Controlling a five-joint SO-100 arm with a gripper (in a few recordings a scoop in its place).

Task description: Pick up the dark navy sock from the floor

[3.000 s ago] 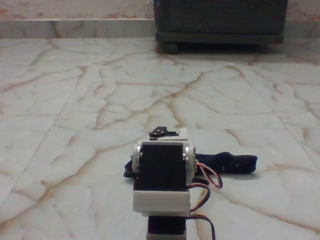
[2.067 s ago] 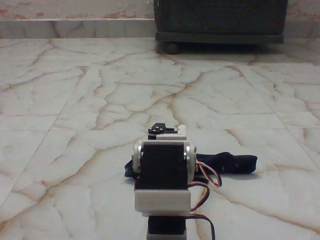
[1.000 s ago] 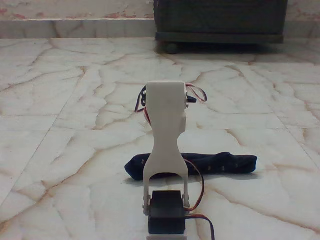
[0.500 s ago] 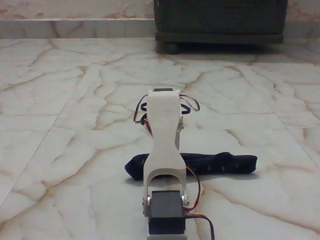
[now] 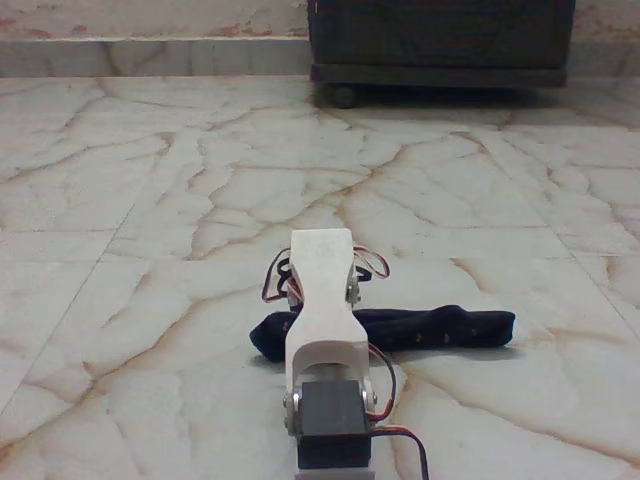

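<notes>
Fingers hidden behind the white arm; open or closed, cannot tell. Gripper itself out of sight behind the arm's lower end, just short of the sock.

One sock, dark navy, lying flat on the floor, stretched from 9 to 3 o'clock across the lower middle of the fixed view. Left end poking out at the arm's 9 o'clock, longer part running off to its 3 o'clock. Middle stretch blocked by the arm.

One arm, rising from 6 o'clock at the bottom edge and leaning away toward 12. One black servo at its base, red and dark wires looping at 3 o'clock of the servo, more loops near the arm's upper end.

One dark cabinet at 12 to 1 o'clock along the top edge, well apart from the sock, one wheel visible beneath its left corner. Pale ledge at 11 o'clock along the back.
</notes>
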